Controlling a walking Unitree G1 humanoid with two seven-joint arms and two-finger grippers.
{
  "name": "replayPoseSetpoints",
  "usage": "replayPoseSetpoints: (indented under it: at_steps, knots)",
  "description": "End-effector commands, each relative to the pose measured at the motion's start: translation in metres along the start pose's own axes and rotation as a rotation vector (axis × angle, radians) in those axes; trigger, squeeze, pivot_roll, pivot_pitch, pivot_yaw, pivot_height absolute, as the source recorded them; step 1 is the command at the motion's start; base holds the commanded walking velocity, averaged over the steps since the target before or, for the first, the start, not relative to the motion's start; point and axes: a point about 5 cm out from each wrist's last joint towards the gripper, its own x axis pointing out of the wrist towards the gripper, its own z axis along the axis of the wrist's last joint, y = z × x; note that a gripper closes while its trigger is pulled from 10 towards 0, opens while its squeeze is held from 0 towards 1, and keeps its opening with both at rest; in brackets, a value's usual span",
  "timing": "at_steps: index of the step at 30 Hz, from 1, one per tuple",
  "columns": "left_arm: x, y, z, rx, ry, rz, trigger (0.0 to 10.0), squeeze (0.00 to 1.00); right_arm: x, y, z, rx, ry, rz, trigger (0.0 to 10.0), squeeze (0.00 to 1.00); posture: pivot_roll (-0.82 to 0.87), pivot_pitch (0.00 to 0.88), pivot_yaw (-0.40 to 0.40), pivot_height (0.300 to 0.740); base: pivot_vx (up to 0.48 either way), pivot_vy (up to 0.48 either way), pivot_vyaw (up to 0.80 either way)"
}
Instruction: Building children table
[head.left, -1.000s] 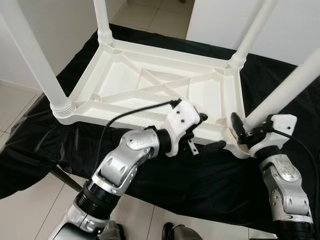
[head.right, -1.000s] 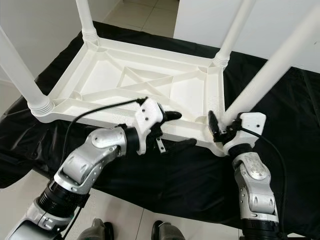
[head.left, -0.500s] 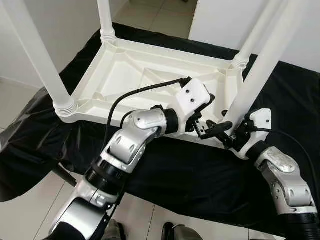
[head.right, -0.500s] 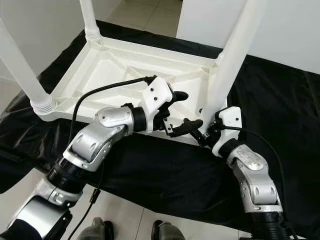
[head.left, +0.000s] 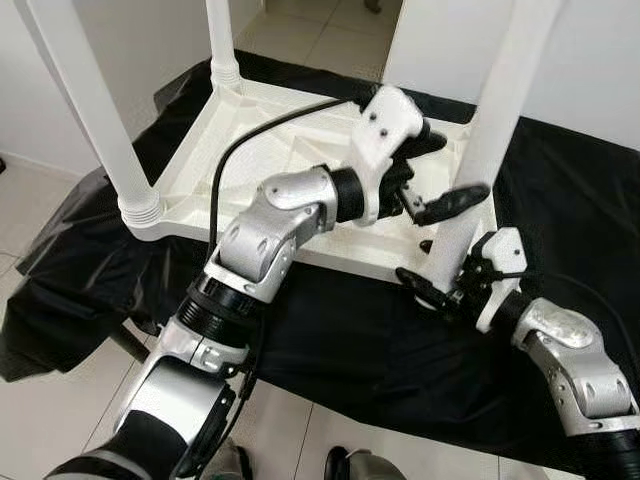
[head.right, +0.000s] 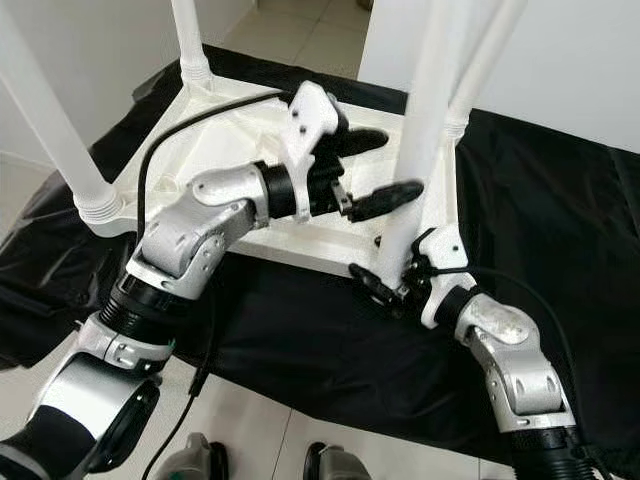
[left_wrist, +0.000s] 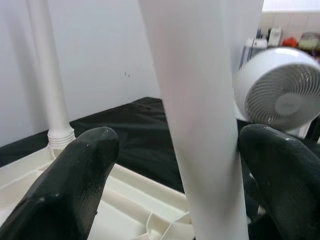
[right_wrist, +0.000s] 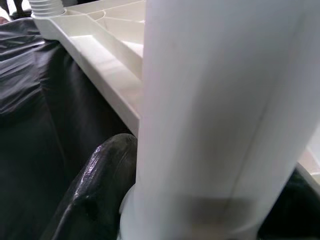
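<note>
Right gripper (head.left: 437, 290): glossy black fingers clamped round the base of the near-right table leg (head.left: 492, 130), a smooth white plastic tube not set in the near right corner of the upturned table (head.left: 250, 140). Left gripper (head.left: 440, 172): matte fingers spread apart, straddling the same leg higher up (one finger touching it, the other clear in the left wrist view). Table underside is ribbed, cross-braced moulded plastic, lying on a creased black cloth (head.left: 350, 350). Round white fan (left_wrist: 280, 90) behind.
</note>
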Motion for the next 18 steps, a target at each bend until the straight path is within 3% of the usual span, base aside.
replayPoseSetpoints:
  at_steps: [1,5,7,14,15,16,17,18]
  knots:
    - [0.005,-0.006,0.002,-0.037,-0.006,-0.086,10.0,0.0,0.0,0.004,0.003,-0.039,-0.011,0.028,10.0,0.0,0.03,0.116,-0.076,0.74,0.0,0.0,0.0]
    - [0.007,-0.009,0.001,-0.066,-0.007,-0.104,10.0,0.0,0.0,0.006,0.003,-0.04,-0.014,0.043,10.0,0.0,0.03,0.111,-0.069,0.74,0.0,0.0,0.0]
    - [0.01,-0.01,0.002,-0.153,-0.016,-0.126,10.0,0.0,0.001,0.007,0.002,-0.045,-0.012,0.052,10.0,0.0,0.03,0.111,-0.068,0.74,0.0,0.0,0.0]
    - [0.013,-0.011,0.008,-0.251,-0.018,-0.153,10.0,0.0,0.001,0.009,0.0,-0.068,-0.004,0.07,10.0,0.0,0.04,0.114,-0.067,0.74,0.0,0.0,0.0]
    - [0.013,-0.01,0.009,-0.282,-0.013,-0.158,3.6,0.0,0.001,0.009,0.0,-0.067,-0.003,0.072,10.0,0.0,0.04,0.118,-0.068,0.74,0.0,0.0,0.0]
    - [0.013,-0.01,0.009,-0.282,-0.013,-0.158,3.6,0.0,0.001,0.009,0.0,-0.067,-0.003,0.072,10.0,0.0,0.04,0.118,-0.068,0.74,0.0,0.0,0.0]
    - [0.014,-0.009,0.01,-0.289,-0.01,-0.159,1.5,0.0,0.001,0.009,0.0,-0.071,-0.002,0.072,10.0,0.0,0.04,0.119,-0.068,0.74,0.0,0.0,0.0]
    - [0.014,-0.009,0.011,-0.289,-0.009,-0.159,1.5,0.0,0.001,0.008,0.0,-0.072,-0.002,0.073,10.0,0.0,0.04,0.119,-0.068,0.74,0.0,0.0,0.0]
